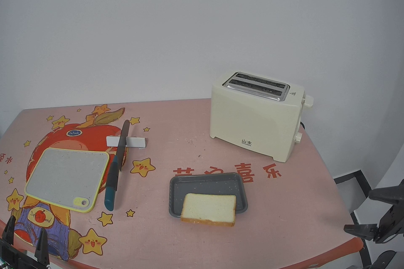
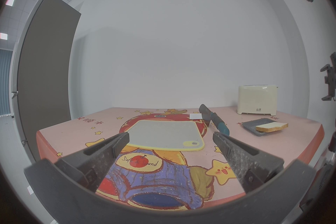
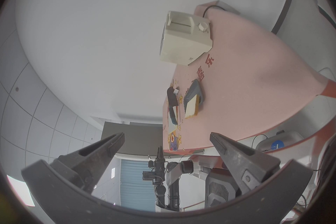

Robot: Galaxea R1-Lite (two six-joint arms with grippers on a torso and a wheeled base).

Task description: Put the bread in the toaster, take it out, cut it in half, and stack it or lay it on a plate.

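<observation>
Two grippers hang at the near side of the table, and we see both with fingers spread wide and nothing between them. Farthest left, the left gripper sits over the near left corner, its open jaws facing across the table in its own wrist view. Just beyond it lies a grey cutting board with a yellow rim, flat on the pink cloth. Along the board's right edge we find the knife, teal handle toward us, its dark blade propped across a small white block. Near the middle is a dark grey tray. The bread is a single slice resting on the tray's near rim and overhanging it toward us. Behind and to the right stands the cream toaster, upright, slots facing up, well apart from the bread. Farthest right, the right gripper is off the table's near right corner, jaws apart.
</observation>
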